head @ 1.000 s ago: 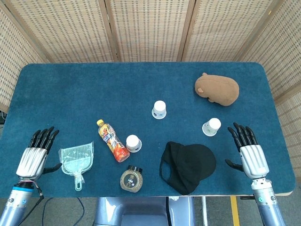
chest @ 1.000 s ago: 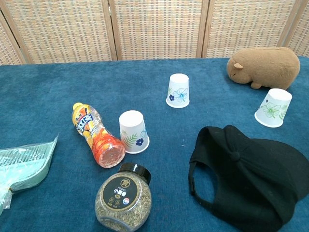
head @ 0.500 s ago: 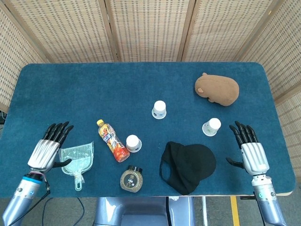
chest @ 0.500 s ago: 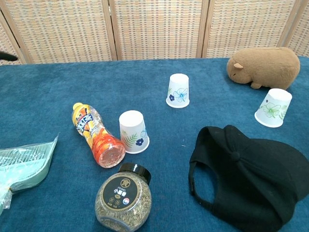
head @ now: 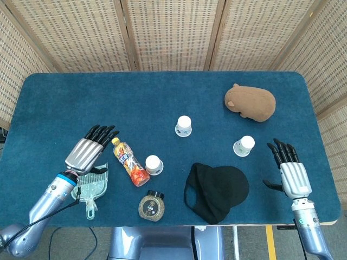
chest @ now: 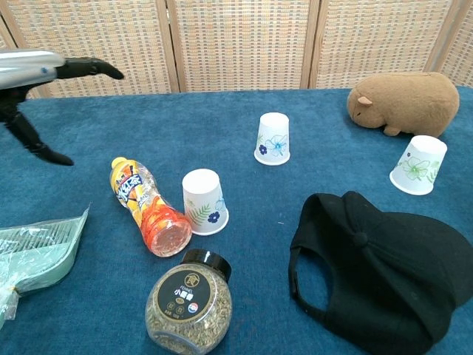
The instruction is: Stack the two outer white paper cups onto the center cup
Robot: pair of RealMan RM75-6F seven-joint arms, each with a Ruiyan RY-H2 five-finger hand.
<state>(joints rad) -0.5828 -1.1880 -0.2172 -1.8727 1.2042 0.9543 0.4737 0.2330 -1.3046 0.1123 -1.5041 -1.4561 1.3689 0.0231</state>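
The left robot hand (head: 88, 153) has moved inward and up since the earlier frames; it now hangs over the dustpan (head: 89, 185), fingers spread wide and empty, tips near the bottle (head: 130, 161). The right robot hand (head: 289, 172) has barely shifted at the table's (head: 70, 103) right edge, fingers also spread, holding nothing. Nothing on the table has moved.

Nearest lie one jar (chest: 188, 303), one dustpan and one black cap (chest: 384, 270). Next come one bottle on its side and the left cup (chest: 204, 201) just beside it. Further back, the right cup (chest: 419, 165), then the center cup (chest: 273, 138): three cups, all upside down, well apart. Farthest is one plush toy (chest: 406, 101).
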